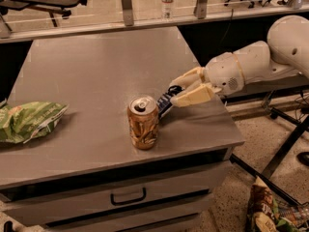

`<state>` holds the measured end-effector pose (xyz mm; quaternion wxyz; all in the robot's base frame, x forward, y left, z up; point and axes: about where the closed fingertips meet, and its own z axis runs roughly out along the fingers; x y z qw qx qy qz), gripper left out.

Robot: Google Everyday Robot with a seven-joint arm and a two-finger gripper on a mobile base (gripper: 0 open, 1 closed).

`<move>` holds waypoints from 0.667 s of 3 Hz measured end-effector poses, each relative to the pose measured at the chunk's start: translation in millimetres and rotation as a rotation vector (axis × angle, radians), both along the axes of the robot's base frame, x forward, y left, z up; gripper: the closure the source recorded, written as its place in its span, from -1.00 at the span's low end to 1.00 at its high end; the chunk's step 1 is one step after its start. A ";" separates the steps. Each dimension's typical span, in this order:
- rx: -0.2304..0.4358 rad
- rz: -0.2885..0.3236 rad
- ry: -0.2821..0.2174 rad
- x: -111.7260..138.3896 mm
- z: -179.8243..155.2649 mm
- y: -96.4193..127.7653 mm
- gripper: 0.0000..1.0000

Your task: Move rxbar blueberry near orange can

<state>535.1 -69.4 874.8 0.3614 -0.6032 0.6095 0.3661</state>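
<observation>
The gripper (pixel 174 94) pinches the rxbar blueberry (pixel 164 104) just beside the orange can (pixel 143 123). This looks like placement. Next it needs to let go.

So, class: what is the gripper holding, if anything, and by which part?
The gripper holds the blue snack bar by its right end; the free end points at the can.

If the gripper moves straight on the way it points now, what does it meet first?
The gripper, low over the table, would meet the rxbar blueberry first; the orange can stands just beyond, though depth is unclear.
</observation>
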 end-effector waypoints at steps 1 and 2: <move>0.000 0.003 0.001 -0.1 -0.3 1.8 0.06; 0.001 0.007 0.001 -0.3 -0.7 4.0 -0.41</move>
